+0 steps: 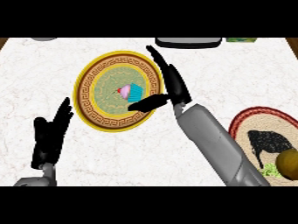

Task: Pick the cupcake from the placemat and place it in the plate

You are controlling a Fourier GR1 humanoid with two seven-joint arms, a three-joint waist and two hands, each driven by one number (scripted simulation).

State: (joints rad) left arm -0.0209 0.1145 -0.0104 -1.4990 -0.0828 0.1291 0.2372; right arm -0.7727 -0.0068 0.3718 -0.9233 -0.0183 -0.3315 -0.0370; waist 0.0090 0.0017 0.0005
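Note:
A cupcake [130,92] with a blue wrapper and pink icing lies tipped on its side in the middle of the yellow-rimmed, patterned plate [86,70]. My right hand [175,87] hovers over the plate's right edge, open, with straight fingers pointing away from me. Its thumb [148,103] reaches out just below and right of the cupcake, with a small gap between them. The round, red-rimmed woven placemat [265,113] lies at the lower right. My left hand [51,131] rests open at the lower left, fingers up, left of the plate.
On the placemat, printed with a black animal and green grass, sits a brown round item [291,162]. A dark tray-like object [188,42], a green item [240,40] and a grey thing [45,39] line the counter's far edge. Wooden borders flank the marble counter.

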